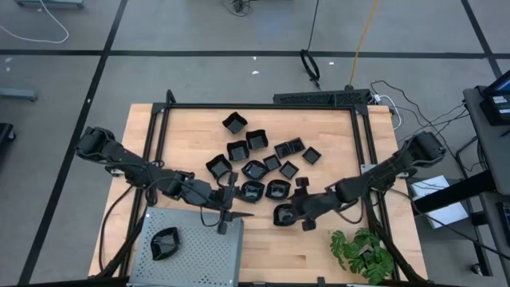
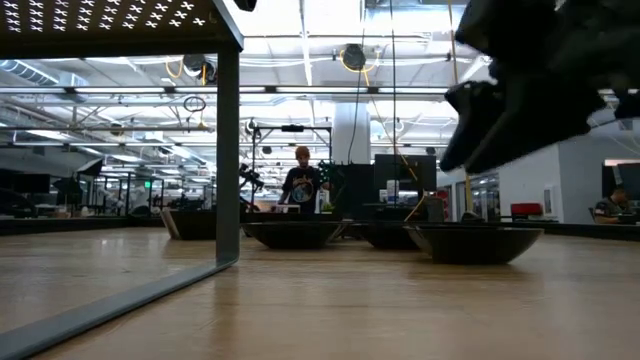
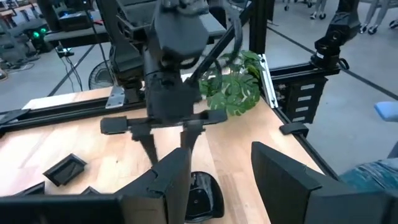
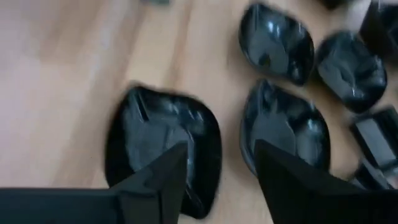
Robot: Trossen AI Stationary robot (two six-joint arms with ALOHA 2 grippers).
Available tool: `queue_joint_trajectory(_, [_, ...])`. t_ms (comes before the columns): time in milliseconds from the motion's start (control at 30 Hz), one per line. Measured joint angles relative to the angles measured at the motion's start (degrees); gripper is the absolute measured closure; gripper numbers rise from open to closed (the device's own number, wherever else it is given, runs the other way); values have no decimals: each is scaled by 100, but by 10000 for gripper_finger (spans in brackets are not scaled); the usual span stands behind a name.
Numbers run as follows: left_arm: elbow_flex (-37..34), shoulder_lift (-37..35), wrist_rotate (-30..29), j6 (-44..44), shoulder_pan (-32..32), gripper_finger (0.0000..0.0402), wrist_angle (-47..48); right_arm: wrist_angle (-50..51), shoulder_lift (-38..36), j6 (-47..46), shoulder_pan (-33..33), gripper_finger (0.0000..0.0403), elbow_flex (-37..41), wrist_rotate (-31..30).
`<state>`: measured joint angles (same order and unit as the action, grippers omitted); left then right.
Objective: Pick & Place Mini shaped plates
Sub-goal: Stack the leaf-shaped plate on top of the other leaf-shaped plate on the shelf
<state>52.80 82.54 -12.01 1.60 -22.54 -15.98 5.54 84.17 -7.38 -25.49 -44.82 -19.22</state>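
Note:
Several mini shaped plates (image 1: 263,159), small glossy black dishes, lie scattered on the wooden table. One more plate (image 1: 163,241) sits on the grey perforated tray (image 1: 199,255) at the near left. My right gripper (image 1: 296,209) (image 4: 221,148) is open. It hovers over the nearest plate of the cluster (image 1: 283,214) (image 4: 161,149), one finger above its hollow and one past its rim. The low view shows it (image 2: 470,140) clear above the plates (image 2: 475,240). My left gripper (image 1: 231,214) (image 3: 221,155) is open beside the tray's far right corner, facing the right gripper (image 3: 168,143).
A black frame (image 1: 255,105) runs around the tabletop's far edge and sides. A green plant (image 1: 362,251) stands at the near right corner. The tray stands raised on legs (image 2: 228,150). Bare wood lies between tray and plant. A person (image 2: 302,180) stands far behind the table.

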Motion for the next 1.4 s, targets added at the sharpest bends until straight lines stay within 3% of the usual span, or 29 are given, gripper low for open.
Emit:
queue_joint_trajectory(233, [0, -2, -2, -79, 45, 231, 126, 344, 575, -245, 161, 238, -118, 448])
queue_joint_trajectory(1000, [0, -2, -4, -166, 45, 231, 215, 284, 782, -542, 294, 397, -127, 1056])
queue_joint_trajectory(1400, [0, -2, -4, -171, 45, 231, 215, -134, 289, 86, 222, 403, -117, 1336])
